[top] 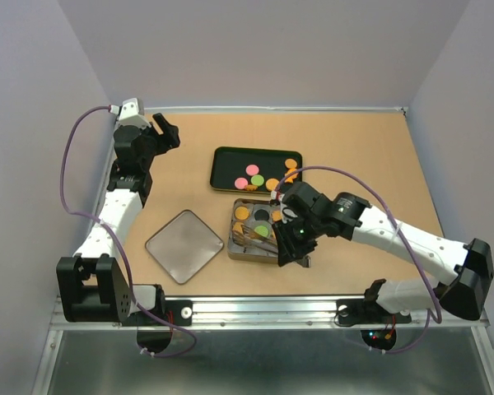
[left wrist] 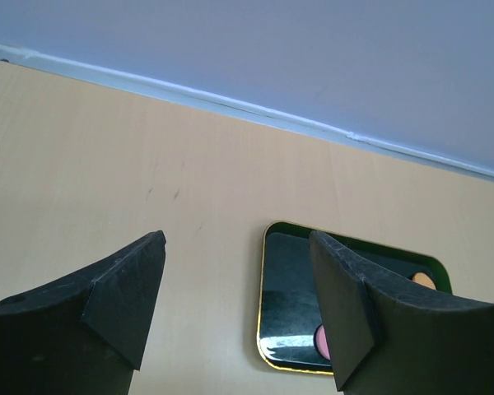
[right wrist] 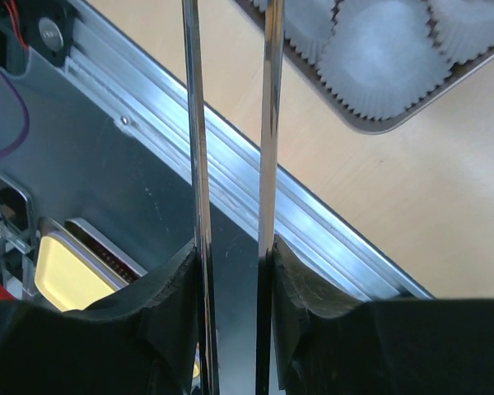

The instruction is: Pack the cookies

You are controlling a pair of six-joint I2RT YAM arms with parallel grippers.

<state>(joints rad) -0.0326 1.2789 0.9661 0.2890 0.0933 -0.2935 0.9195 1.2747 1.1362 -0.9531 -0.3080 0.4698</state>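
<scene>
Pinching a pair of thin metal tongs, my right fingers are clamped on both blades, one blade against each pad. The blades stay a little apart and run straight ahead of me. Their tips pass out of my wrist view, so I cannot tell whether they hold anything. Right under those fingers lies the aluminium rail at the counter's near edge. Just beyond it, ahead and to one side, is the corner of a metal tin lined with white paper cups.

From above, the tongs reach over the tin, where some cookies already sit in cups: orange, black and green discs. Past the tin, further from my right fingers, a black tray carries more loose cookies in pink, green and orange.

My left fingers stand wide apart with nothing between them, held above the bare counter, well away from the tin. The tray lies ahead of them, partly hidden behind one finger. A square grey lid rests flat on the counter, beside the tin.
</scene>
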